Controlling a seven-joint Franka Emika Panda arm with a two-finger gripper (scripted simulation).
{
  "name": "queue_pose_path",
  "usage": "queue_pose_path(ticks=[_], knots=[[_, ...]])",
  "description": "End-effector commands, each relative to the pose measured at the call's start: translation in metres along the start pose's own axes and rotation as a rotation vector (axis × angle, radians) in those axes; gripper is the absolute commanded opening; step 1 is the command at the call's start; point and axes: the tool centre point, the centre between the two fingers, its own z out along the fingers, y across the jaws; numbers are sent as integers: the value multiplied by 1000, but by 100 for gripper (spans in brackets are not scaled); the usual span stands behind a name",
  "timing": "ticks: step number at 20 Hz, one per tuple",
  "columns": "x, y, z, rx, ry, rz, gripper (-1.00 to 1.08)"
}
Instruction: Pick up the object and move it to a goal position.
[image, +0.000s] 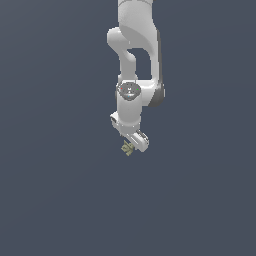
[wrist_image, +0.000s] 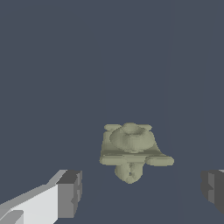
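The object (wrist_image: 132, 151) is a small lumpy olive-tan thing lying on the flat grey ground. In the exterior view the object (image: 127, 148) peeks out just beneath the white arm's hand. My gripper (wrist_image: 140, 192) is open, its two dark-padded fingers (wrist_image: 70, 192) spread wide to either side. The object lies a little ahead of the gap between them, touching neither finger. In the exterior view the gripper (image: 134, 143) hangs tilted right over the object, and its fingertips are hard to make out.
Plain dark grey ground fills both views. The white arm (image: 134, 60) reaches down from the top of the exterior view. No goal marker shows.
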Motion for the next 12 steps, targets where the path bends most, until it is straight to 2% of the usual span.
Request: queue_pose_path(ticks=[1,7,12], knots=[[0,0,1,0,0,11,100],[0,0,6,0,0,8,100],[-1,1,27,0,0,10,100]])
